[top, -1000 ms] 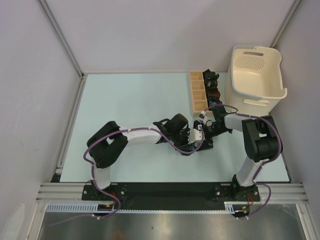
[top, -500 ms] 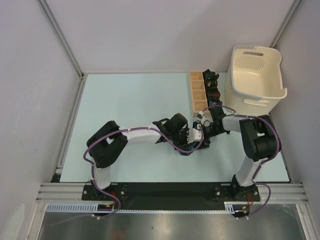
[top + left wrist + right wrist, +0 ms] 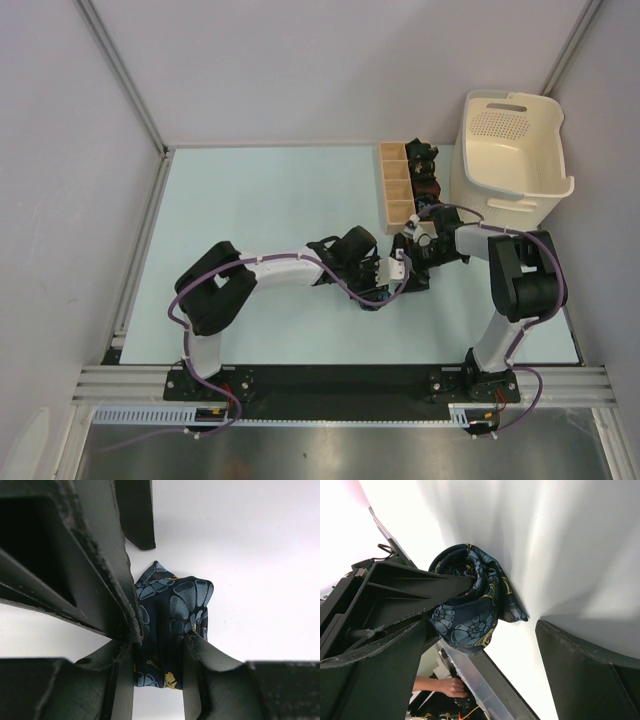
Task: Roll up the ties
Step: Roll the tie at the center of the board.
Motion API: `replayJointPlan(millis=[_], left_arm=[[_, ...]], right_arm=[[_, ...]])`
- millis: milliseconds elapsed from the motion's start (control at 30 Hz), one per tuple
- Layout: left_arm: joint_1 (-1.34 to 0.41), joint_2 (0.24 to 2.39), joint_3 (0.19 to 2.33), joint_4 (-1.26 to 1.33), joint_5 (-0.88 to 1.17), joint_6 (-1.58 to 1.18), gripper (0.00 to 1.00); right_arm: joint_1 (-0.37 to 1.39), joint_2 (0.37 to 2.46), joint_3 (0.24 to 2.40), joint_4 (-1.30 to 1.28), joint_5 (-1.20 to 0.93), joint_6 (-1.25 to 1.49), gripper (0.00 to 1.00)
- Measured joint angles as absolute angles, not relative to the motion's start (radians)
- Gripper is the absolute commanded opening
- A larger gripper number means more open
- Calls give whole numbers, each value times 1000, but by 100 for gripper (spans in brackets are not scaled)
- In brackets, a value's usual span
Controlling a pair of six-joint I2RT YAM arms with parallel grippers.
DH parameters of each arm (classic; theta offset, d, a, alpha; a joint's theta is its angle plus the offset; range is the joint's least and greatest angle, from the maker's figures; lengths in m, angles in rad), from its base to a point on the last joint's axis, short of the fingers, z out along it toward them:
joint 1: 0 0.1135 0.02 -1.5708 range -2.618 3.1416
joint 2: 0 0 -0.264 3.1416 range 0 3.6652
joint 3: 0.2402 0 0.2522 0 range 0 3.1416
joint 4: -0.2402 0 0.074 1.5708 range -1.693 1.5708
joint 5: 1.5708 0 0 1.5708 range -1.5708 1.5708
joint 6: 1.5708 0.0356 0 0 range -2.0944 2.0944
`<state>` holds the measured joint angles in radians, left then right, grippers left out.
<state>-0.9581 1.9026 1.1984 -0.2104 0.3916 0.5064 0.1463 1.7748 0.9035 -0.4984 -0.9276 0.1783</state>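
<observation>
Where the arms meet, top view: left gripper [image 3: 398, 272] and right gripper [image 3: 416, 241] are nose to nose in the right half of the table [image 3: 270, 200], and the floral tie is too buried between them to make out from here.
Back right, top view: wooden box [image 3: 397, 185] with dark coiled ties [image 3: 425, 172] in its right-hand column, cream basket [image 3: 510, 150] just beside it.
Left wrist, the grip: left gripper [image 3: 160, 647] is clamped narrow on the floral tie [image 3: 180, 605], both fingers [image 3: 197, 660] pressed into the fabric.
Left wrist, the tie: bunched into a short, fat roll standing up out of the jaws, blue petals facing out, bits of yellow low down.
Left wrist, neighbour: a big dark finger of the other arm stands right against the roll's left side.
Right wrist, the hand: right gripper [image 3: 485, 630] spread wide, holding nothing.
Right wrist, the tie: floral tie [image 3: 470, 605] coiled between those jaws, nearer the left one; whether they touch I cannot tell.
</observation>
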Motion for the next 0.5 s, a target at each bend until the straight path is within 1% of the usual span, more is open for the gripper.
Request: replayJointPlan(millis=[100,200,367,500], left_arm=[[-957,1903,1200,-220,391,506,16],[-955,1903,1200,-224,392,505,16],[-954,1903,1200,-227,391,503,16],[-950,1904,1202,-228,393,495,16]], right_arm=[[155,1774,903,-486,-925,187,99],[161,1771,896,-467,-929,194,95],[167,1765,874,-427,-950,202,95],[212,1763,832,-377,-997,243,93]])
